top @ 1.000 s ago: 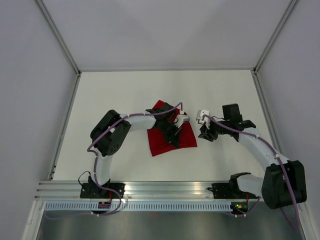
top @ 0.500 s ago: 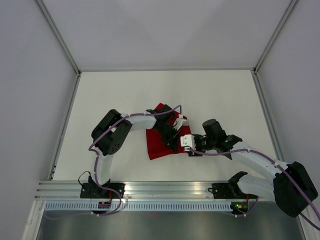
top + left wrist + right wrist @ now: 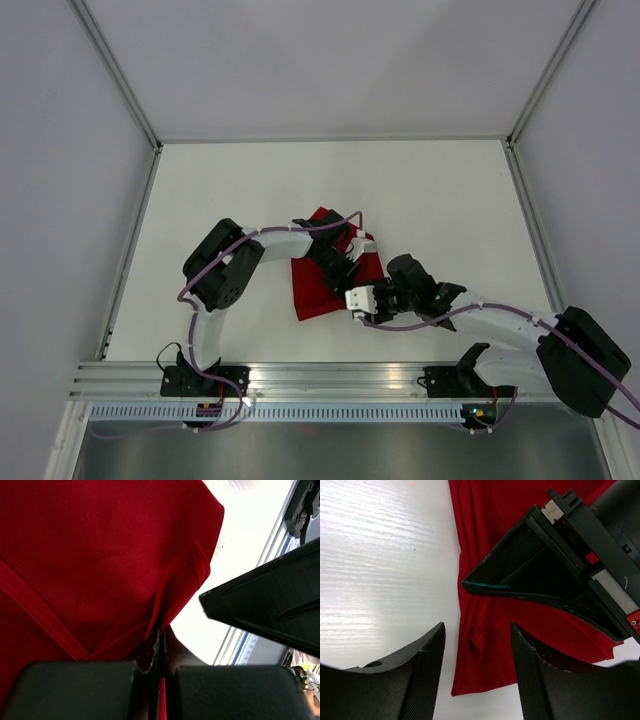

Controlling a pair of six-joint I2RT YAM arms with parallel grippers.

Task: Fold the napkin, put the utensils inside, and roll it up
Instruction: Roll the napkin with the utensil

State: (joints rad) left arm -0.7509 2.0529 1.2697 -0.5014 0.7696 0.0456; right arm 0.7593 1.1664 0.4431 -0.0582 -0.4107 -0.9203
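The deep-red napkin (image 3: 318, 287) lies folded on the white table, mid-centre. My left gripper (image 3: 350, 262) sits over its right part and is shut on a pinched fold of the cloth; the red fabric (image 3: 100, 555) runs between the closed pads in the left wrist view. My right gripper (image 3: 362, 299) is open and hovers at the napkin's near right corner, close to the left gripper. In the right wrist view its fingers (image 3: 420, 670) straddle the napkin's corner (image 3: 490, 650), with the left gripper (image 3: 545, 570) just beyond. No utensils are in view.
The white table (image 3: 220, 190) is walled by grey panels at left, right and back. A metal rail (image 3: 330, 380) with both arm bases runs along the near edge. The two grippers are almost touching over the napkin.
My right arm has swung from the napkin's right side leftward and nearer, to its near right corner. My left gripper stayed on the napkin, whose right edge has drawn in a little.
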